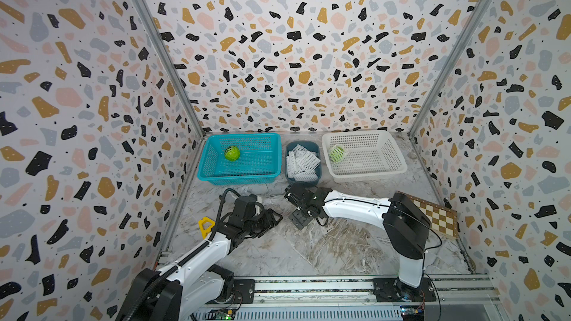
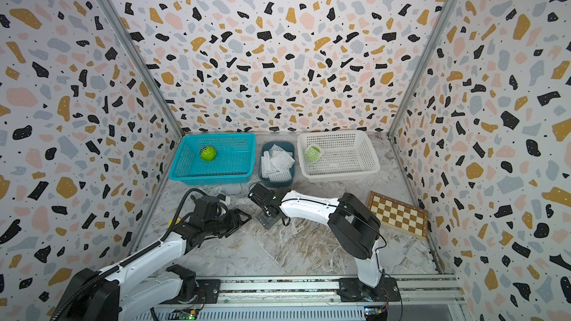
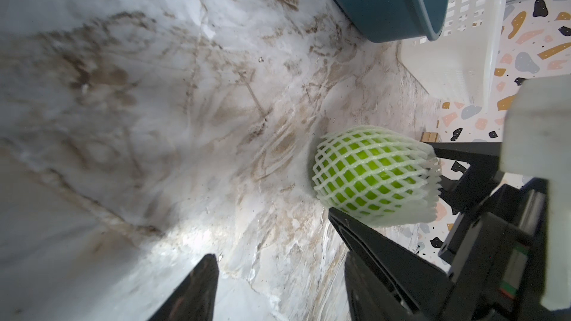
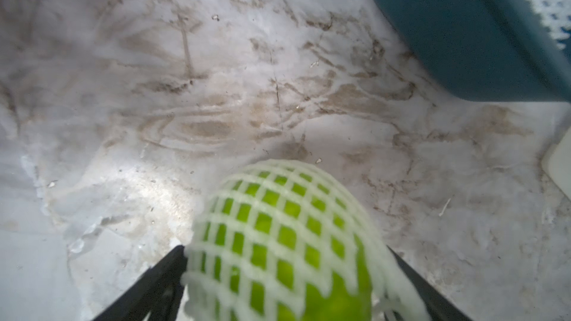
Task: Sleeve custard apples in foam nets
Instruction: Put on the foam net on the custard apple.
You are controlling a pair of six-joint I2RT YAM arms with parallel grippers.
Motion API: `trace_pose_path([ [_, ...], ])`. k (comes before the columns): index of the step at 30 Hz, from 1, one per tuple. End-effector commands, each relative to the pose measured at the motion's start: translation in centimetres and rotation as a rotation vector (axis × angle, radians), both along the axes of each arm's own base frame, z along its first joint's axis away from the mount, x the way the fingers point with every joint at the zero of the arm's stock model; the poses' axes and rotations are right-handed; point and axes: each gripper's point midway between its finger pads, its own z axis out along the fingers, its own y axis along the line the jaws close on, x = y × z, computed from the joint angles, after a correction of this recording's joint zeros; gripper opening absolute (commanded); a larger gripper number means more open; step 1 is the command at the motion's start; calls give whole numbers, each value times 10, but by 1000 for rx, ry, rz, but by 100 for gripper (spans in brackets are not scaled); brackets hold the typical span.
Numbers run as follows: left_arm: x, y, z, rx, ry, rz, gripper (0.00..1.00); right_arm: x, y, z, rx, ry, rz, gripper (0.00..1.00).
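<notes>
Netted apple (image 4: 278, 242) is being clamped by right gripper (image 4: 287, 250) just before bin (image 1: 302, 142); left gripper (image 1: 275, 218) is hovering spread and empty; bare apple (image 1: 232, 153) is lying in basket (image 1: 234, 179) left of bin.

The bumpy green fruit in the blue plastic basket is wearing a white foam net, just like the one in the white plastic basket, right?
Not quite. The bumpy green fruit in the blue plastic basket is bare, with no net on it. The green fruit in the white plastic basket does wear a white foam net. Both top views show this.
</notes>
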Motion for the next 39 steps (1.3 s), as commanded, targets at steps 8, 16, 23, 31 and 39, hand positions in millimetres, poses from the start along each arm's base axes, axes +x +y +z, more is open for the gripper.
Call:
trace_pose_path([
  [8,2,-1,3,-10,-9,2,64,13,6,39,126,-6,-27,99],
  [16,2,-1,2,-9,-7,3,64,10,5,35,162,52,-24,100],
  [23,2,-1,2,-11,-8,3,64,9,2,26,167,81,-29,99],
  [31,2,0,1,-7,-6,8,64,5,-5,12,131,104,-27,99],
  [39,2,0,0,-7,-3,10,64,3,-8,9,116,99,-23,100],
])
